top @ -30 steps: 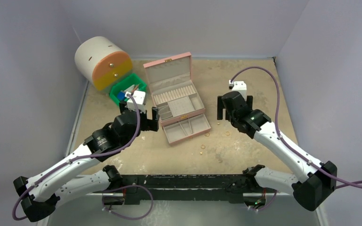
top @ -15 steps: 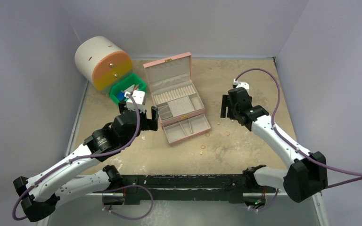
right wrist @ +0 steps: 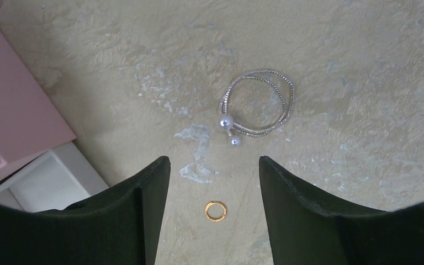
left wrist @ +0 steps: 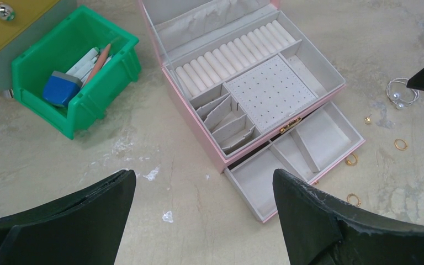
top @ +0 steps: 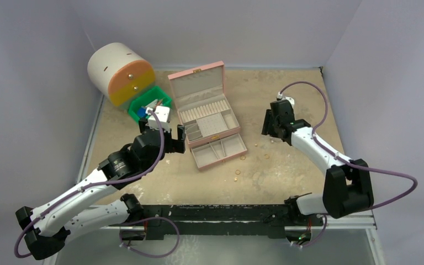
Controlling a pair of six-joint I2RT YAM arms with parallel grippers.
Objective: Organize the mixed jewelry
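Fingers (right wrist: pixel 143 215) apart, the right gripper (right wrist: pixel 212 165) is closing above a silver beaded bracelet (right wrist: pixel 215 210), seemingly to pinch it; the left gripper (left wrist: pixel 201 179) is held spread wide, facing the open pink compartmented box (left wrist: pixel 193 124)

Pink jewelry box (right wrist: pixel 16 105): in the right wrist view only one corner shows, cut by the left edge; its open drawer runs under one finger of the right pincer (right wrist: pixel 214 160).
Box lid (left wrist: pixel 210 16): cut off by the top edge in the left wrist view.
Yellow drawer front (left wrist: pixel 27 14): only a corner with one knob is in frame.
Green bin (left wrist: pixel 102 96): a blue block and pen-like sticks overlap inside; what they are is unclear.
Gold pieces (top: pixel 237 173): mere specks from above, shapes unreadable.
Left pincer (left wrist: pixel 201 176): both fingers run off the bottom edge.
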